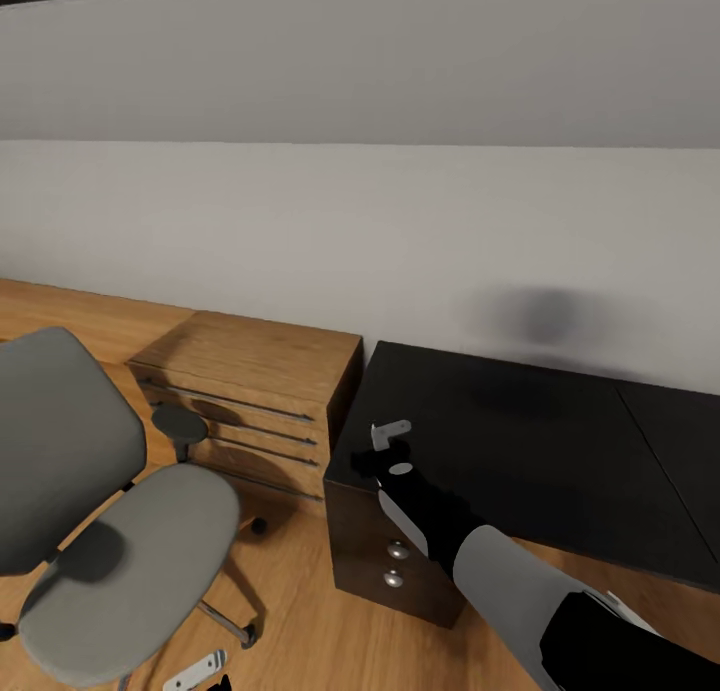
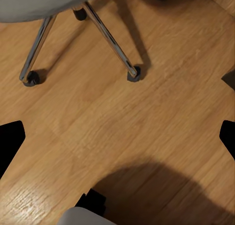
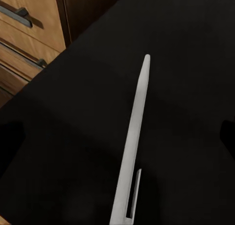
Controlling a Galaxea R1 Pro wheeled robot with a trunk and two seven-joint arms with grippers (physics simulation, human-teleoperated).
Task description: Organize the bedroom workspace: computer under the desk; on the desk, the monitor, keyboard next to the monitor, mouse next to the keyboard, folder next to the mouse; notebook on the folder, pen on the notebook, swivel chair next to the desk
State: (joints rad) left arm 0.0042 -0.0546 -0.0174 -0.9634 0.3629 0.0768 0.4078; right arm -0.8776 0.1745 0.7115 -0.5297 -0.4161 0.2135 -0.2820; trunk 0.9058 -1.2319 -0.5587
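The whitish pen lies on the black desk near its left end. My right gripper hovers just above that corner. In the right wrist view it is open, with the pen between the spread fingers and touched by neither. The grey swivel chair stands on the floor left of the desk, with nothing on its seat. My left gripper hangs low beside the chair. It is open and empty over the wooden floor, with the chair's chrome legs and castors ahead of it.
An oak drawer chest stands against the wall between the chair and the desk, a narrow gap away from the desk's left side. Silver drawer knobs show on the desk front below my right arm. A plain white wall runs behind everything.
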